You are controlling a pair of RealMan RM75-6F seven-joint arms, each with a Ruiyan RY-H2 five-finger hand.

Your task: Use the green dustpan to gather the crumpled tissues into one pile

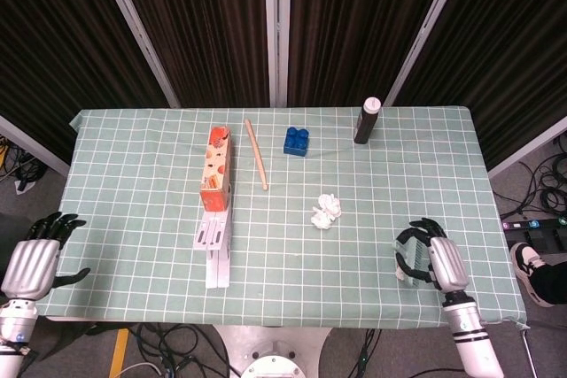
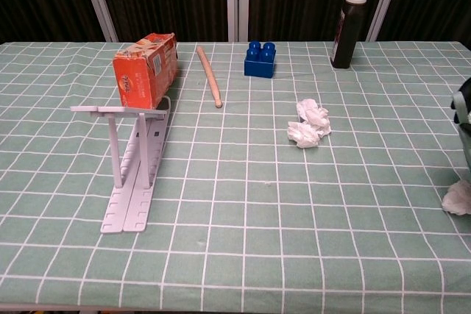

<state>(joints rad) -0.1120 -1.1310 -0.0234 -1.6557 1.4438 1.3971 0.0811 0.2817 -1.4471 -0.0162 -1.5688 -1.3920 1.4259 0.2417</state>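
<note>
Down at the table's five o'clock corner in the head view, the right hand (image 1: 429, 258) is seen with its fingers curled around the green brush (image 1: 406, 269), which is held low over the cloth; in the chest view only a sliver of the tool shows at the right edge. The lone tissue (image 2: 459, 197) sits just beside that sliver, at about six o'clock from it, and from above it is hidden under the hand. The two crumpled tissues (image 1: 327, 211) lie touching each other near the table's middle, at about ten o'clock from the hand and well apart from it. The job looks about half set: one wad must be brought to the pair. For this step, the brush's bristles are best set on the cloth on the far side of the lone wad, away from the pair, and a slow, steady push made toward ten o'clock, so the light paper is not flicked aside or ridden over. The left hand (image 1: 32, 258) hangs off the table at eight o'clock, holding nothing, fingers apart. The dark bottle (image 1: 367, 121) and blue block (image 1: 297, 141) stand clear of the sweep line.
</note>
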